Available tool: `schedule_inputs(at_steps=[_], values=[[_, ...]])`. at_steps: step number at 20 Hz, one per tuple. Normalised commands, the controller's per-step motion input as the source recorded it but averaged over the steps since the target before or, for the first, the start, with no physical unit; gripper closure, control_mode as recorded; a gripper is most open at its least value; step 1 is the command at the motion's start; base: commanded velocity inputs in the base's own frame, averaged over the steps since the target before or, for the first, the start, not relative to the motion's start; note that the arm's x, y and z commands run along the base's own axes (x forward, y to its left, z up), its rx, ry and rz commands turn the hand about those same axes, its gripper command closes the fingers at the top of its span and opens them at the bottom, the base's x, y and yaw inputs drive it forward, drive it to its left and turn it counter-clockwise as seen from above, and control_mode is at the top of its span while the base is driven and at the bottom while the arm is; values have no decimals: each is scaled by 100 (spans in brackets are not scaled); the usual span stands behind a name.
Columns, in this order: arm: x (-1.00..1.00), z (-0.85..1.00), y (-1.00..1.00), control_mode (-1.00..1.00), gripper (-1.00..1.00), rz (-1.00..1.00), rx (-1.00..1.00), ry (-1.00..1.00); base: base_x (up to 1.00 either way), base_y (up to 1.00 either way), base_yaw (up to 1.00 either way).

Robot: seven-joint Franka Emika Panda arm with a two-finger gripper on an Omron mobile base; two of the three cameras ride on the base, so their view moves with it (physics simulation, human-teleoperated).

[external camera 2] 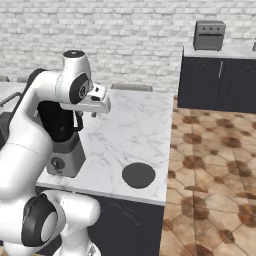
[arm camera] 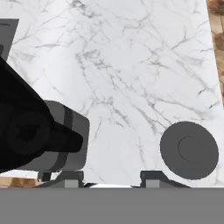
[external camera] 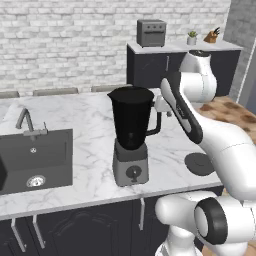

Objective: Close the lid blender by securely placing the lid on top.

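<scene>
Lid: the flat round dark-grey lid (external camera 2: 138, 175) lay flat on the white marble surface (external camera 2: 135, 130), near its front edge. It also showed in the hand view (arm camera: 189, 150), with a small raised ring in its middle.
Blender: the tall black blender jar on a squat grey base (external camera: 131, 135) stood upright on the surface, between the lid (external camera: 199, 164) and the dark sink (external camera: 35, 160). Its top was open and its side handle pointed toward the lid.
Lid and blender: they were near each other but not touching.
Jaws: the robot's jaws (external camera 2: 87, 115) hung in the air above the surface, beside the top of the blender (external camera 2: 62, 137). They held nothing. The two dark tips (arm camera: 153, 177) stood apart with a gap between them.
Far back: a grey toaster oven (external camera: 151, 33) sat on a dark cabinet by the white brick wall.
</scene>
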Motion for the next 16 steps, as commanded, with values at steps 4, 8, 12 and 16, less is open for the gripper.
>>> schedule_inputs(at_steps=[4, 8, 12, 16], values=[[-4, -11, 0, -100, -100, 0, 0, 0, 0, 0, 0], [-25, -35, -21, -100, -100, 0, 2, 0, 0, 0, 0], [-61, -7, -91, -100, -100, 0, 12, -1, 0, 0, 0], [-37, -24, -100, -100, -100, 0, 14, 2, 0, 0, 0]])
